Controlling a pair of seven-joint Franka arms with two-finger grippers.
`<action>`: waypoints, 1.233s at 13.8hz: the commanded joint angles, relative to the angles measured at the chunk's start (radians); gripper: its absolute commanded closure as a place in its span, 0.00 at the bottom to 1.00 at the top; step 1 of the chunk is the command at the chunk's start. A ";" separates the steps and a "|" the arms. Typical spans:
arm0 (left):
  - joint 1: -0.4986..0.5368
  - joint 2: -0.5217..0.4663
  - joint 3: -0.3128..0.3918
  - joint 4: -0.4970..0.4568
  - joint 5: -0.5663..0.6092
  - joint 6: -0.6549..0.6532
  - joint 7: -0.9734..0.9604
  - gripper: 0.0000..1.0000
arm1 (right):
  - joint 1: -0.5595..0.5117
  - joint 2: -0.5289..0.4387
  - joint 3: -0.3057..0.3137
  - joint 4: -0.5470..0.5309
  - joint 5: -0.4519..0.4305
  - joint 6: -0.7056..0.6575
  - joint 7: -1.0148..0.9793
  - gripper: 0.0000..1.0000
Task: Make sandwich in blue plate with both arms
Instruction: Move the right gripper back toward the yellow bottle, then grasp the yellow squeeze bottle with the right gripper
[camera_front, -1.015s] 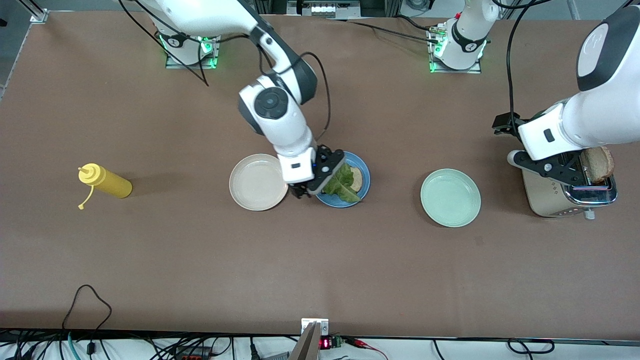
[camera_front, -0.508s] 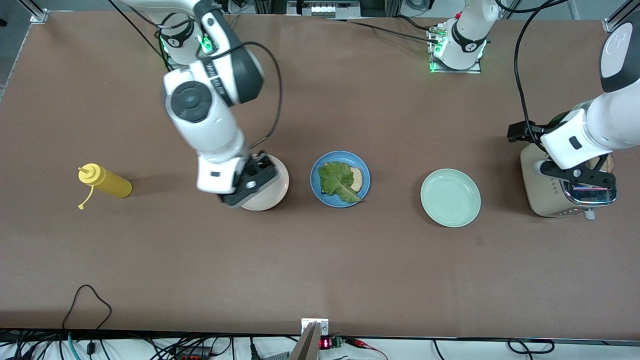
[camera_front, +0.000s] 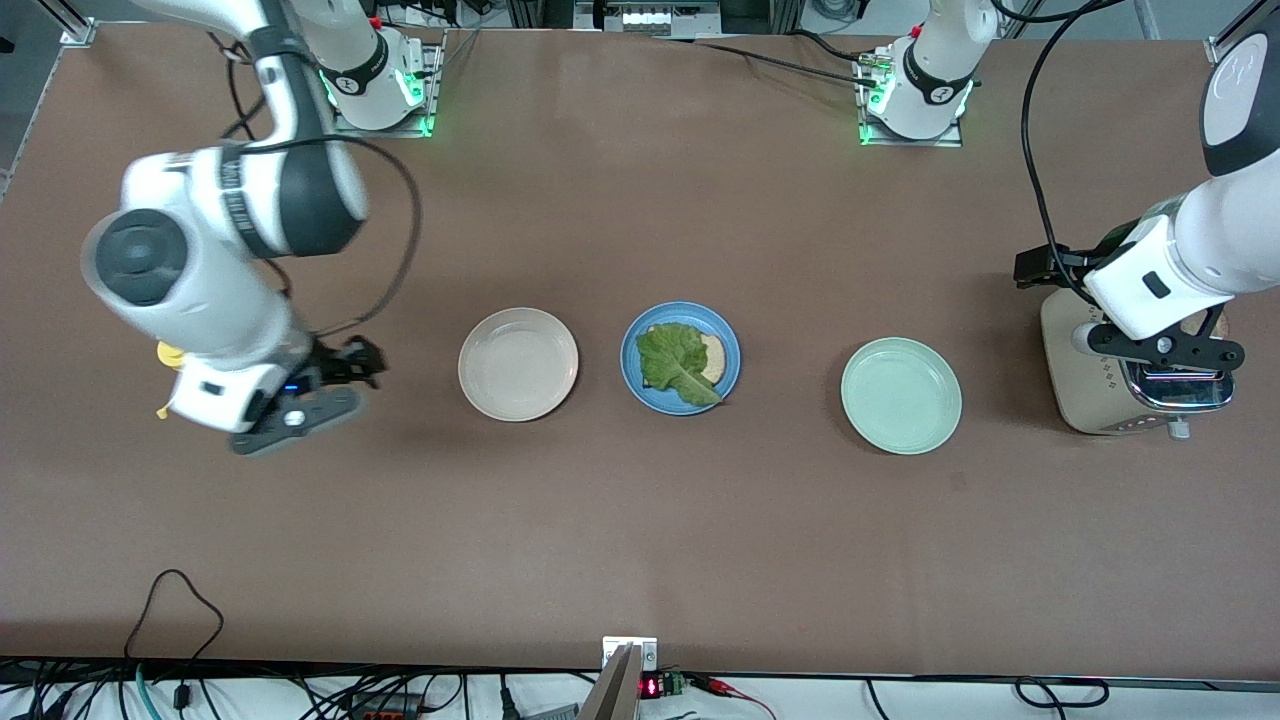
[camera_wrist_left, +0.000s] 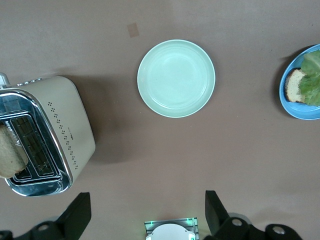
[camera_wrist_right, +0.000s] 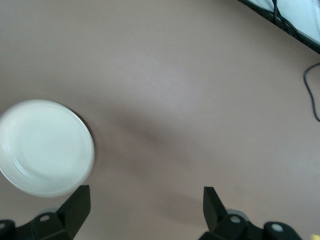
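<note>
The blue plate (camera_front: 633, 342) stands mid-table between two other plates. On it lie one toasted bread slice (camera_front: 713, 357) and a green lettuce leaf (camera_front: 672, 362) that covers most of the slice. The plate also shows in the left wrist view (camera_wrist_left: 289, 102). A second bread slice (camera_wrist_left: 10, 157) stands in the toaster (camera_front: 1085, 390). My left gripper (camera_front: 1165, 353) hangs above the toaster, open and empty (camera_wrist_left: 145, 212). My right gripper (camera_front: 295, 412) is over the table near the right arm's end, open and empty (camera_wrist_right: 145, 207).
A cream-white plate (camera_front: 518, 363) stands beside the blue plate toward the right arm's end. A pale mint-green plate (camera_front: 900, 395) stands between the blue plate and the toaster. A yellow squeeze bottle (camera_front: 170, 353) lies mostly hidden under the right arm.
My right gripper left the lettuce on the blue plate and swung past the cream plate toward the yellow bottle. My left gripper shifted slightly over the toaster.
</note>
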 joint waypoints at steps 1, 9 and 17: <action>0.000 -0.001 -0.008 0.027 0.009 -0.011 -0.012 0.00 | -0.081 -0.102 0.014 -0.134 0.065 -0.001 -0.224 0.00; -0.008 -0.042 -0.018 0.024 -0.012 -0.015 -0.012 0.00 | -0.484 -0.182 0.012 -0.282 0.605 -0.080 -1.180 0.00; -0.005 -0.047 -0.020 0.023 -0.014 -0.021 -0.010 0.00 | -0.810 0.020 0.012 -0.251 0.952 -0.392 -1.844 0.00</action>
